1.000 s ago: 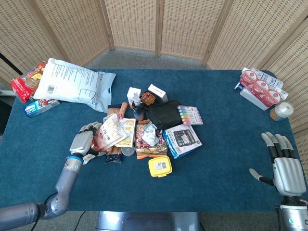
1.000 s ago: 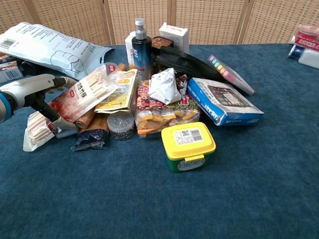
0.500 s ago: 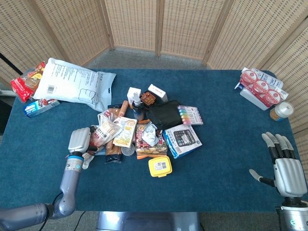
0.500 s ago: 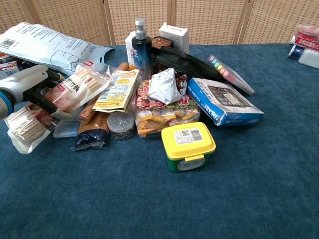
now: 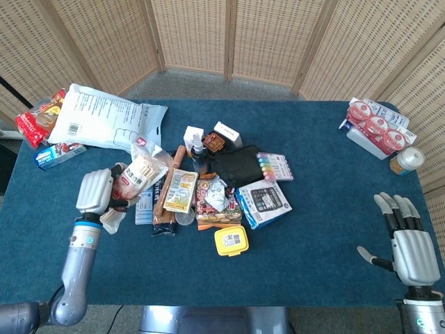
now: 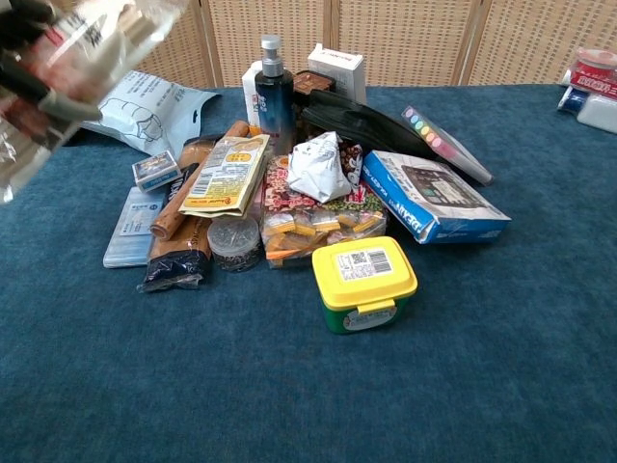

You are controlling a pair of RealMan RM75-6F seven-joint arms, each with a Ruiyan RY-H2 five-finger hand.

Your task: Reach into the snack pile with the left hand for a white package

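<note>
My left hand [image 5: 95, 193] grips a white-and-red clear package of bamboo chopsticks [image 5: 139, 174] and holds it above the table, just left of the snack pile [image 5: 201, 191]. The chest view shows that package [image 6: 87, 39] blurred in the top left corner, with dark fingers [image 6: 24, 82] around it. A crumpled white packet [image 6: 318, 166] lies in the middle of the pile. My right hand [image 5: 410, 240] hovers over the near right of the table, fingers apart and holding nothing.
A yellow-lidded box [image 6: 364, 273] sits at the pile's front and a blue box [image 6: 434, 198] to its right. A dark bottle [image 6: 273, 82] stands at the back. A big white bag [image 5: 104, 118] and red packs [image 5: 38, 118] lie far left; cups [image 5: 375, 125] far right.
My left hand has lifted the chopstick package up out of the pile. A pale flat packet and a small box now show where it lay. The right hand barely moved.
</note>
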